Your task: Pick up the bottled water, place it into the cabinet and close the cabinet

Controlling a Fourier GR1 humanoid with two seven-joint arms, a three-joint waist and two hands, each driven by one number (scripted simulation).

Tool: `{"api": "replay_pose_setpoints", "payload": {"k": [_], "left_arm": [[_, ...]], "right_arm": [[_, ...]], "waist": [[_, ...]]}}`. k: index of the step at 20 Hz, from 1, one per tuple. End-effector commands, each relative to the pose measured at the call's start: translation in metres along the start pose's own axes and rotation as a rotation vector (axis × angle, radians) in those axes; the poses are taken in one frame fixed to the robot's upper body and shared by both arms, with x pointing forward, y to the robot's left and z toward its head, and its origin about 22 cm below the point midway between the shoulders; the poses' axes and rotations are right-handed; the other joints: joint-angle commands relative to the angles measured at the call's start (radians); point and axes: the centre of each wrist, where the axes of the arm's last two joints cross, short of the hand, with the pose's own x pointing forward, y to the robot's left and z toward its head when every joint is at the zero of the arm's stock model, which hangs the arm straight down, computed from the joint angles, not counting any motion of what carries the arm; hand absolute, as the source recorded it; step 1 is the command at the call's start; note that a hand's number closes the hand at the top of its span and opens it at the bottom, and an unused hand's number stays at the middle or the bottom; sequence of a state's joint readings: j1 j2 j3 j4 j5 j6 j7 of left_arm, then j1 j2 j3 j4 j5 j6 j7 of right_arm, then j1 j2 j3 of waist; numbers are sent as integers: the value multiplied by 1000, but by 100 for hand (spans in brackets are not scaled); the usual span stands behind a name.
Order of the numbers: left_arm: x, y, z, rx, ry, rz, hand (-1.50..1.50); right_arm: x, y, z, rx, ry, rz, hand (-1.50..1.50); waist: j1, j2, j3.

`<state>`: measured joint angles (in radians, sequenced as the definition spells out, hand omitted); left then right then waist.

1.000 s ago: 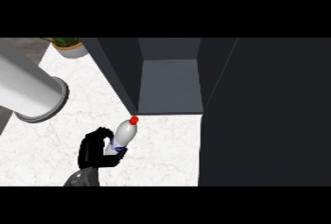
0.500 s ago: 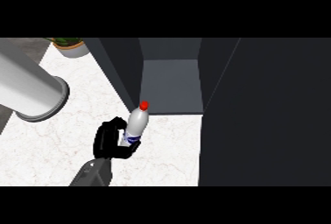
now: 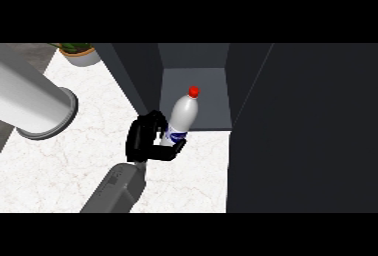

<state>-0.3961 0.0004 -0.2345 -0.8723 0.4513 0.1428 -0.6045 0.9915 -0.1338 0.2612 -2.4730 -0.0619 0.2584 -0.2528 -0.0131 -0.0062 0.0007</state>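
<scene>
The hand (image 3: 148, 140) at the frame's centre has its fingers curled round the bottled water (image 3: 181, 119). The bottle's long axis points up-right, red cap already over the open cabinet (image 3: 193, 95) floor.

Left hand (image 3: 148, 140) fingers curled round bottled water (image 3: 182, 117), red cap up, at open cabinet (image 3: 196, 95) mouth

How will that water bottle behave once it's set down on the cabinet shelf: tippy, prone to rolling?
Probably tippy: the bottle is tall and narrow, tapering to a small red cap. Laid over, its round body would likely roll. It looks rigid, keeping its shape where the hand curls round its lower labelled part. Weight can't be judged from this view.
</scene>
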Motion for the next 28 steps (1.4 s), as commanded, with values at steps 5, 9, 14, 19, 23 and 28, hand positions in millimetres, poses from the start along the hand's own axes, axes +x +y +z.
{"api": "replay_pose_setpoints", "payload": {"k": [5,9,14,19,23,28], "left_arm": [[44,-78,-33,4,-13,-76,150],[60,-78,-63,5,-1,-180,150],[53,-89,-85,72,27,-219,150],[67,-85,-121,117,60,-252,150],[55,-84,-119,94,35,-477,150],[49,-53,-125,233,85,-521,150]], "right_arm": [[21,1,-7,-17,-48,-21,-150],[9,-8,-6,-48,-40,-23,-150],[9,-6,-14,-11,-58,-22,-150],[12,-19,-6,-5,-70,-11,-150],[4,-20,-3,10,-63,-14,-150],[12,-20,-6,12,-74,-21,-150]], "waist": [[-10,5,-1],[0,5,0],[-26,15,-1],[-40,20,-1],[-43,19,0],[-61,34,-1]]}}
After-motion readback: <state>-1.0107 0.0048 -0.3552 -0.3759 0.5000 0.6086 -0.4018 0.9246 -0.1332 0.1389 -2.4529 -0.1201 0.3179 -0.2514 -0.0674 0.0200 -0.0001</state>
